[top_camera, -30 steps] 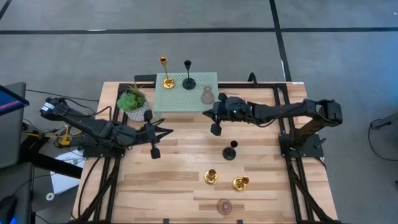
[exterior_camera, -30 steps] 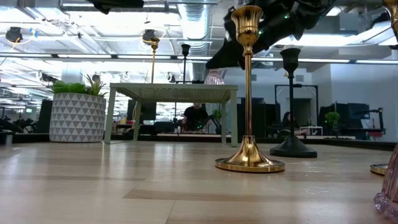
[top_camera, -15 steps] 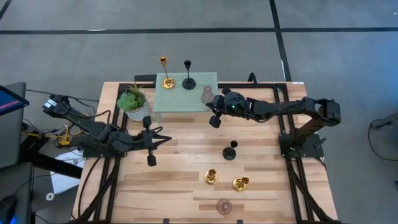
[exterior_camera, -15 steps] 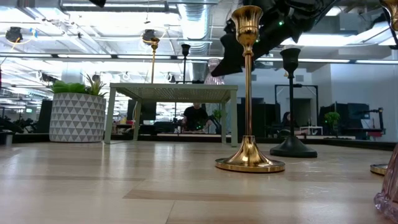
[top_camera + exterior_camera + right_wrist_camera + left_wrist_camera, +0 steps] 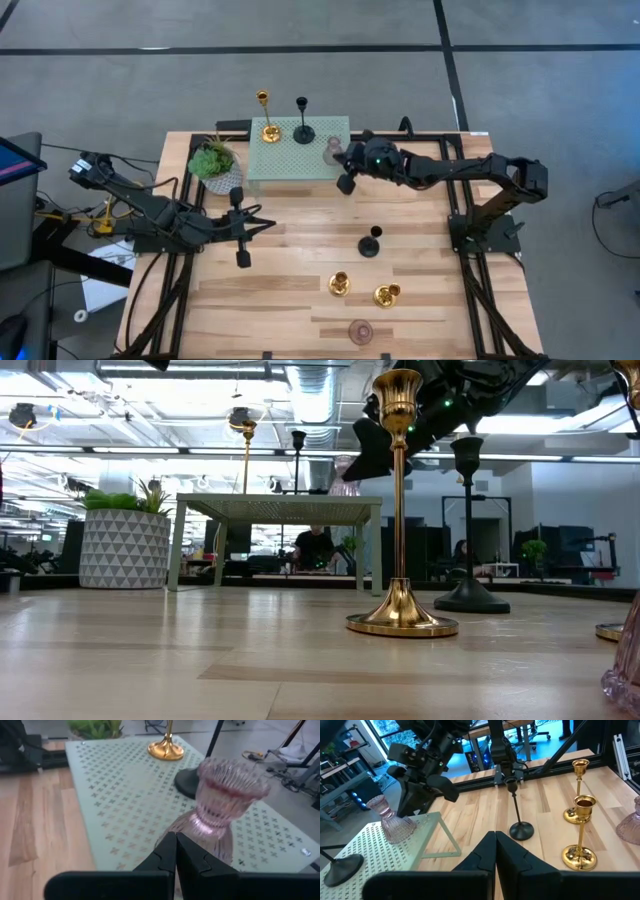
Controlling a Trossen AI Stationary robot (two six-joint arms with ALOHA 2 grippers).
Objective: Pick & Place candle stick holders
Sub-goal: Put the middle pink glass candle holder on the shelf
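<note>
- Seven candle stick holders: a gold one (image 5: 266, 118), a black one (image 5: 303, 122) and a pink one (image 5: 333, 152) stand on the pale green perforated stand (image 5: 290, 160) at the bench's (image 5: 290, 290) far edge.
- On the bare wood stand another black holder (image 5: 371, 242), two gold holders (image 5: 340, 284) (image 5: 386, 295) and a second pink holder (image 5: 360, 331).
- The right gripper (image 5: 345, 184) hangs just beside the stand's pink holder, fingers pressed together, holding nothing.
- The left gripper (image 5: 242, 257) hovers over the bench near the potted plant (image 5: 213, 163), fingers together and empty.
</note>
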